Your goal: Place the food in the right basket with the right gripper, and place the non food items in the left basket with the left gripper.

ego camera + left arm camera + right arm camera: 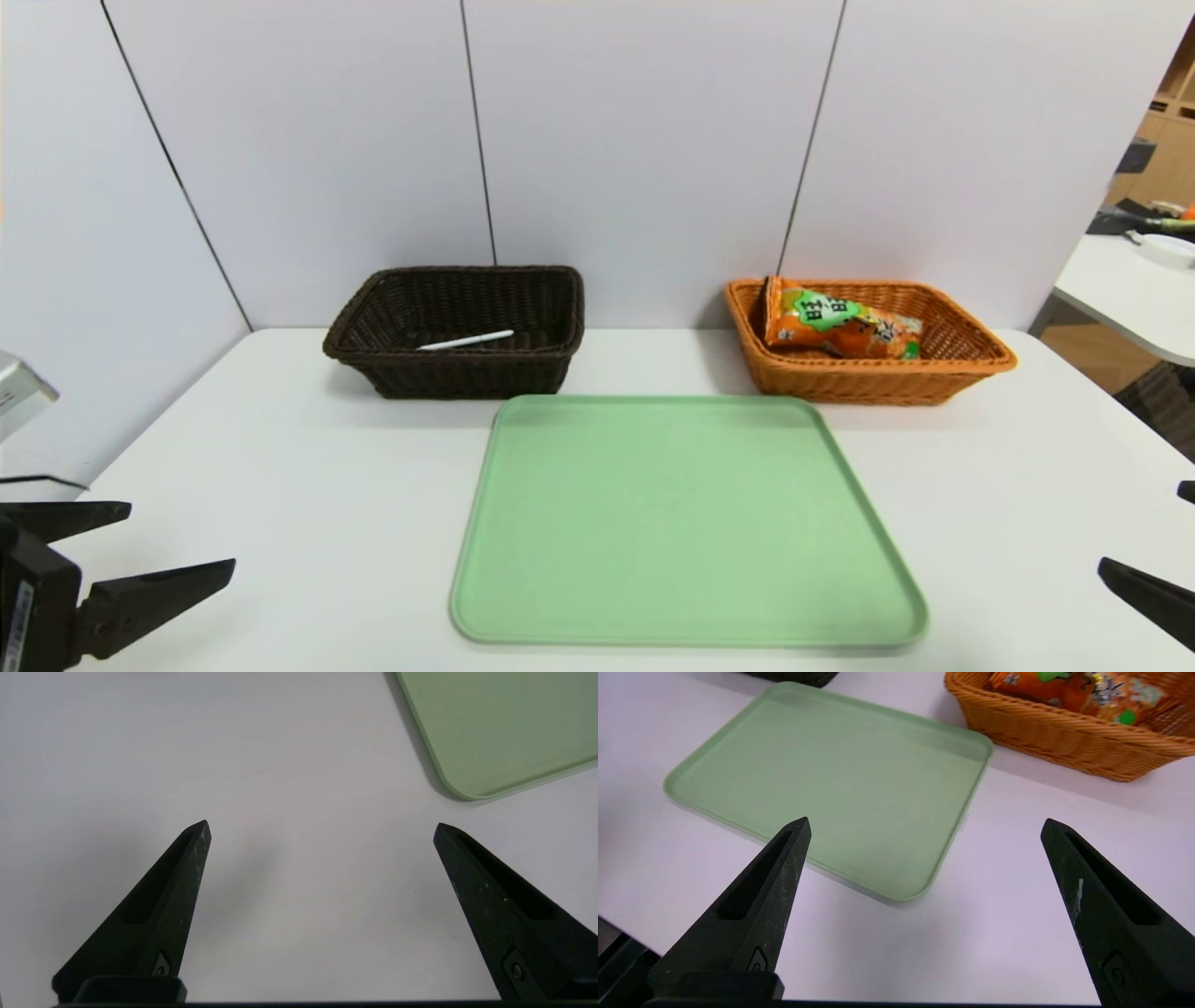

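On the white table (280,467), at the centre near the front edge, lies a pale green tray (686,523), flat and bare. Behind it to the left stands the dark brown basket (457,369), deep and rectangular, just short of the wall panels (644,140); a slim white pen (465,341) lies slanted on its floor. Behind the tray to the right stands the orange-tan basket (873,378), shallow with a flared rim, its front wall close to the tray's far right corner but not touching it. Inside this basket rests the orange snack bag (840,325), green label up, one end propped against the basket's left wall and the rest lying along the floor. At the lower left edge of the head view sits the left gripper (182,537), fingers spread wide apart and holding nothing; its wrist view shows only bare table between the two black points, with a rounded tray corner off to one side. At the lower right edge sits the right gripper (924,826), likewise spread wide and empty; its wrist view looks across the tray toward the orange-tan basket and the bag. Both grippers hang over the table's front edge, well apart from both baskets.
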You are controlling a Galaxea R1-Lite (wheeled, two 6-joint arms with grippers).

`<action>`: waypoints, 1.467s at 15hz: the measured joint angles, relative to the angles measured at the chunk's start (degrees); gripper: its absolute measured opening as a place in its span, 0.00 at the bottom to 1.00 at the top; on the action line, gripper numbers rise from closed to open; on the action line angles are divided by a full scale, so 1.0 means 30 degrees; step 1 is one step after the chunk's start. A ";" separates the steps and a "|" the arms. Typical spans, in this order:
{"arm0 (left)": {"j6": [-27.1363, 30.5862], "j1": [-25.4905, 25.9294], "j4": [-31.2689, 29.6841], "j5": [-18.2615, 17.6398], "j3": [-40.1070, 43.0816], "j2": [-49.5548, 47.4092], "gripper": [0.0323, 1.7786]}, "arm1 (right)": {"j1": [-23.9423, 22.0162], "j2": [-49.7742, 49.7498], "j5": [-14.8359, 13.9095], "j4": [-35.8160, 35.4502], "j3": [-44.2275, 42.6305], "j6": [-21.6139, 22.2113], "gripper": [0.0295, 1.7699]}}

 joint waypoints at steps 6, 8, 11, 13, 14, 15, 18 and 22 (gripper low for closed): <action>-0.0431 0.0646 -0.0325 0.0028 0.2499 -0.3519 0.95 | -0.1829 -0.3068 -0.0057 0.1487 0.0219 -0.0386 0.96; -0.0414 0.0996 -0.0524 0.0000 0.3308 -0.4685 0.95 | -0.2272 -0.3868 -0.0065 0.1902 0.0305 -0.0459 0.96; -0.0313 0.1703 -0.0581 0.0000 0.4356 -0.6286 0.95 | -0.3564 -0.4807 0.0191 0.2056 0.0508 -0.0866 0.96; 0.0081 0.1959 -0.0610 -0.0033 0.5303 -0.7489 0.95 | -0.4133 -0.5291 0.0228 0.2076 0.0792 -0.1195 0.96; 0.0203 0.2032 -0.0638 -0.0073 0.5827 -0.8123 0.95 | -0.4409 -0.5551 0.0256 0.2093 0.0931 -0.1296 0.96; 0.0240 0.2068 -0.0748 -0.0175 0.6351 -0.8757 0.95 | -0.4596 -0.5827 0.0248 0.2267 0.1057 -0.1406 0.96; 0.0232 0.2097 -0.1215 -0.0349 0.7509 -1.0484 0.95 | -0.4823 -0.6384 0.0199 0.2597 0.1276 -0.1499 0.96; 0.0203 0.2198 -0.1272 -0.0349 0.9078 -1.2434 0.95 | -0.5283 -0.7379 0.0183 0.4250 0.1382 -0.2133 0.96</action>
